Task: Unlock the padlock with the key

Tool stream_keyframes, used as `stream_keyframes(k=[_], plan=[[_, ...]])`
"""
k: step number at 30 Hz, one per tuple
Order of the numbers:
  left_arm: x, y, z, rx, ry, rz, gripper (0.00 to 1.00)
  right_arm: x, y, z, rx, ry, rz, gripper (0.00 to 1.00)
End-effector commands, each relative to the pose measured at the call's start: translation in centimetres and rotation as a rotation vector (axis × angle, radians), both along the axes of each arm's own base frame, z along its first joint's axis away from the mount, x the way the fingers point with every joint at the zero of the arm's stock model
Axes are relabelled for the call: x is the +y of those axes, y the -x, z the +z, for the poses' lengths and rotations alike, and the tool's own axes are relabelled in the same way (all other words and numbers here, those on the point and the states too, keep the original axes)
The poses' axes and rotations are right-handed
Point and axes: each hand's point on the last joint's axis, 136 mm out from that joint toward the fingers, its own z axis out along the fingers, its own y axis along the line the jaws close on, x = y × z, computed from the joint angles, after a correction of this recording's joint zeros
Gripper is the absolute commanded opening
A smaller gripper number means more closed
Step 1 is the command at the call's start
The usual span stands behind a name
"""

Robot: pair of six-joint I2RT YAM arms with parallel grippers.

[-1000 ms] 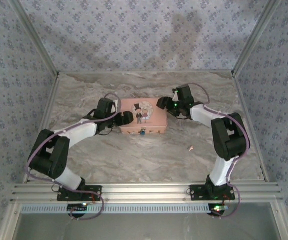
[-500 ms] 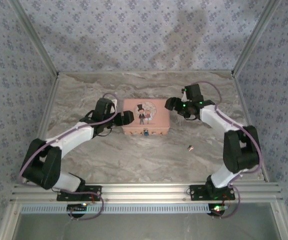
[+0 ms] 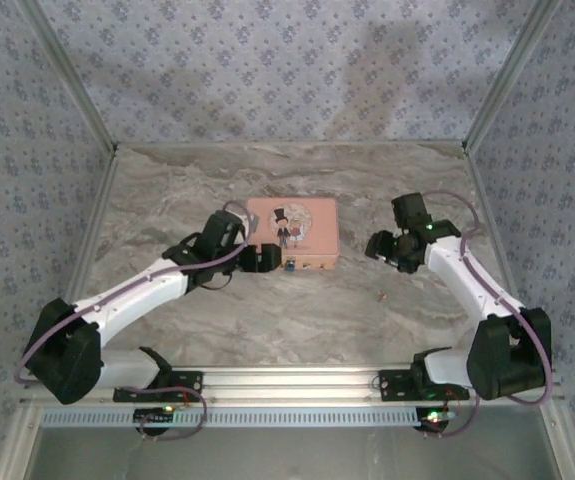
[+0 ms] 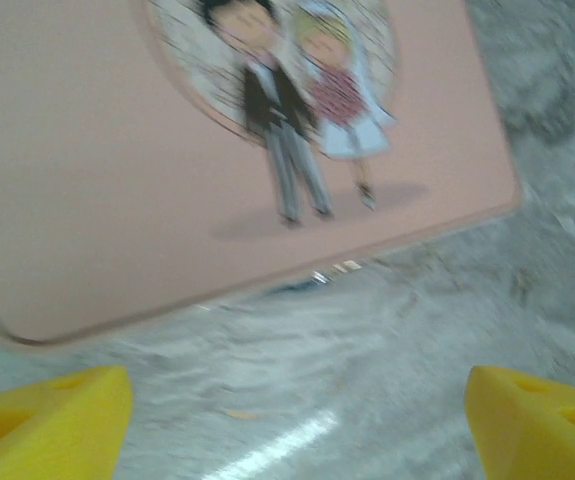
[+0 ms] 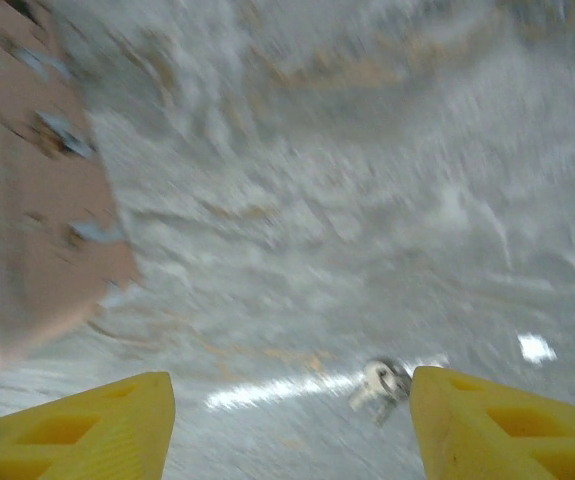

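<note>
Nearest, the marble table (image 3: pixel 267 325) lies bare and open between the two arm bases, up to the metal rail (image 3: pixel 287 380) at its near edge. The key (image 3: pixel 381 295) lies alone on that open stretch, right of centre and nearer than the right gripper (image 5: pixel 292 425). That gripper's yellow fingers (image 5: pixel 507 425) stand wide apart with nothing held. In its wrist view the key shows blurred on the table between them, toward the right one. Farther and left, the padlock (image 3: pixel 290 266) sits at the near edge of the pink tin (image 3: pixel 307 215), a small bluish spot just beside the left gripper (image 4: pixel 292 425). That gripper is at the tin's near left corner, its fingers spread wide and empty over bare table. Open table runs around the tin to the patterned walls (image 3: pixel 267 70) at left, right and far.
</note>
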Motion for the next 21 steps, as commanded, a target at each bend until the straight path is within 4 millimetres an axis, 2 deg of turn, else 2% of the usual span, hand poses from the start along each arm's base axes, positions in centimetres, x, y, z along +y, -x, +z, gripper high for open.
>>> stream_keyframes(k=[1,6,10,13,21], plan=[[-3.1,2.0,-0.4,0.025,0.038,-0.092,0.86,-0.9,3.6,-2.2,0.133,0.025,-0.029,0.64],[-6.4,3.8,-2.0,0.047,-0.01,-0.183,0.85,-0.7,4.3,-5.1,0.178,0.014,-0.042,0.59],[-8.2,4.9,-3.0,0.069,-0.032,-0.232,0.85,-0.4,4.6,-6.3,0.207,0.017,-0.032,0.55],[-8.8,5.3,-3.3,0.067,-0.061,-0.255,0.84,-0.4,4.6,-6.7,0.216,0.03,-0.023,0.53],[-8.9,5.5,-3.2,0.065,-0.073,-0.265,0.84,-0.7,4.9,-7.7,0.255,0.065,-0.006,0.46]])
